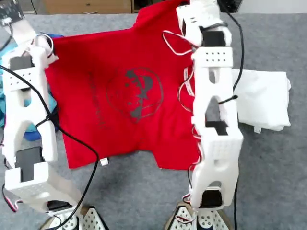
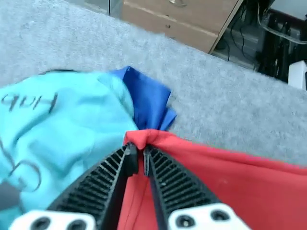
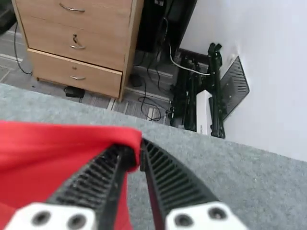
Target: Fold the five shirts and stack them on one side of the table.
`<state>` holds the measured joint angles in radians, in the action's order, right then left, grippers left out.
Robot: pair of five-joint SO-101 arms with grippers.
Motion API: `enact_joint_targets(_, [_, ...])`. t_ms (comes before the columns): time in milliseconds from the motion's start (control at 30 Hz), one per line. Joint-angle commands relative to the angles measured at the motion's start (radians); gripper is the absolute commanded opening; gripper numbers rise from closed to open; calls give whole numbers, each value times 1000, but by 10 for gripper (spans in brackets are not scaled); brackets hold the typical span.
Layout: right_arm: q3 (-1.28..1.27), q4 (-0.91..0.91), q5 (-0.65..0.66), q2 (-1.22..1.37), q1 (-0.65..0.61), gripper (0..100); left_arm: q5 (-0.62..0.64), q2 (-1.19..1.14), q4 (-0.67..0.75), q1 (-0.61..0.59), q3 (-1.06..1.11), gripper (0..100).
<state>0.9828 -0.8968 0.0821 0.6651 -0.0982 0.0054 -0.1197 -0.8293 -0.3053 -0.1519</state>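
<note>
A red shirt (image 1: 120,96) with a dark round print lies spread across the grey table. My left gripper (image 2: 140,154) is shut on one corner of the red shirt (image 2: 211,187) at the table's left side. My right gripper (image 3: 139,148) is shut on another corner of the red shirt (image 3: 53,158) at the far edge. A folded white shirt (image 1: 261,98) lies at the right. A light blue shirt (image 2: 53,134) and a dark blue shirt (image 2: 146,103) lie bunched at the left, just past the left gripper.
Both white arms (image 1: 216,120) stretch over the table from the near edge. A wooden drawer unit (image 3: 76,43), cables and a black stand (image 3: 213,91) are on the floor beyond the table's far edge. The grey table (image 1: 278,182) is bare at the near right.
</note>
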Motion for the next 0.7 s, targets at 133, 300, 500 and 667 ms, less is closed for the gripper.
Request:
enact_joint_targets(133, [463, -477, 135, 68, -22, 3, -74, 24, -301, -12, -94, 19])
enact_joint_targets(300, [616, -790, 249, 91, -35, 2, -101, 111, -390, -11, 9, 19])
enact_joint_targets(500, [633, -893, 184, 107, -12, 2, -101, 317, -333, 38, 353, 19])
enact_joint_targets(667, [410, -896, 180, 21, -10, 2, -97, 460, -173, 28, 658, 18])
